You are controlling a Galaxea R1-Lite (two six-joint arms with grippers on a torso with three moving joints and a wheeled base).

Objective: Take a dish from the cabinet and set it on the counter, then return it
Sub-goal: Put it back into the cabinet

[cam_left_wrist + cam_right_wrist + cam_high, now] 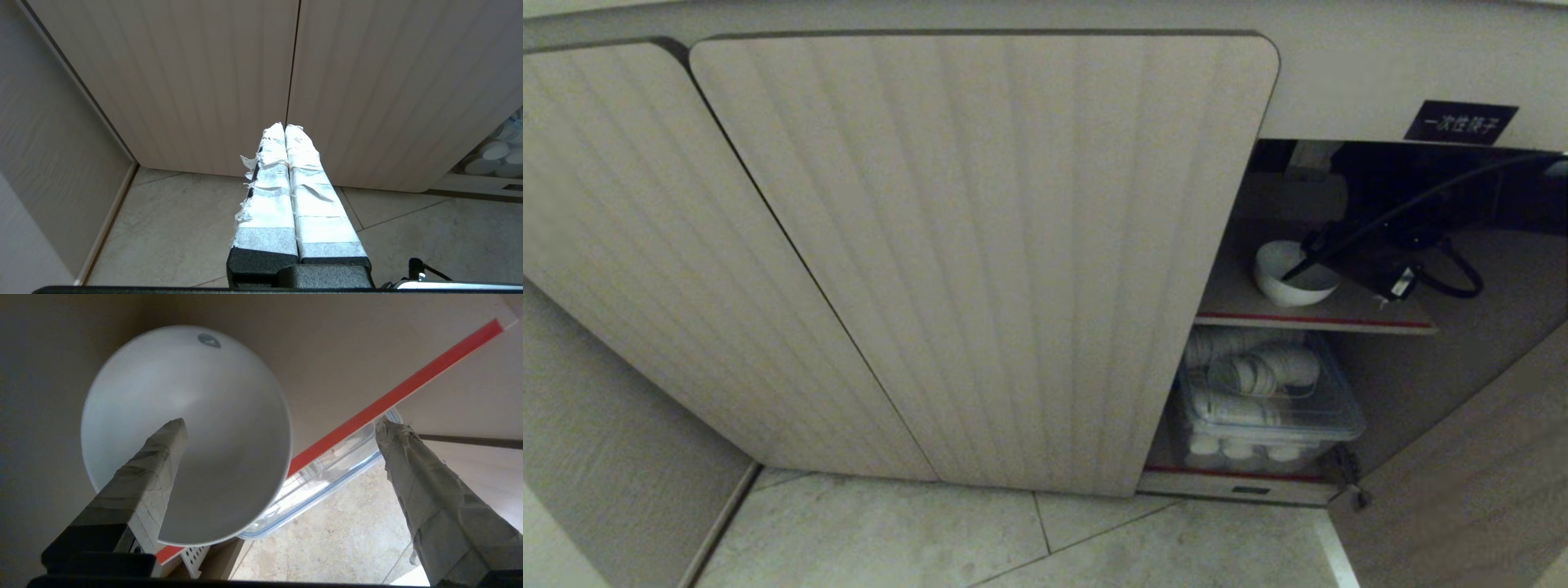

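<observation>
The dish (1298, 292), a small white bowl, stands on the red-edged upper shelf (1307, 320) of the cabinet (980, 245), whose right door is swung open. My right gripper (1327, 249) reaches into that opening and is open wide. In the right wrist view one taped finger (155, 465) hangs over the dish's (204, 416) hollow. The other finger (425, 490) is well outside the rim, past the shelf's red edge (392, 398). My left gripper (285, 127) is shut and empty, parked above the floor facing the closed doors. The counter is out of view.
A clear plastic box (1270, 400) of white cups fills the lower shelf and shows below the red edge as the box (327, 473). The open door (1486, 457) stands at the right, a black label (1460, 122) above the opening. Tiled floor (1013, 539) lies in front.
</observation>
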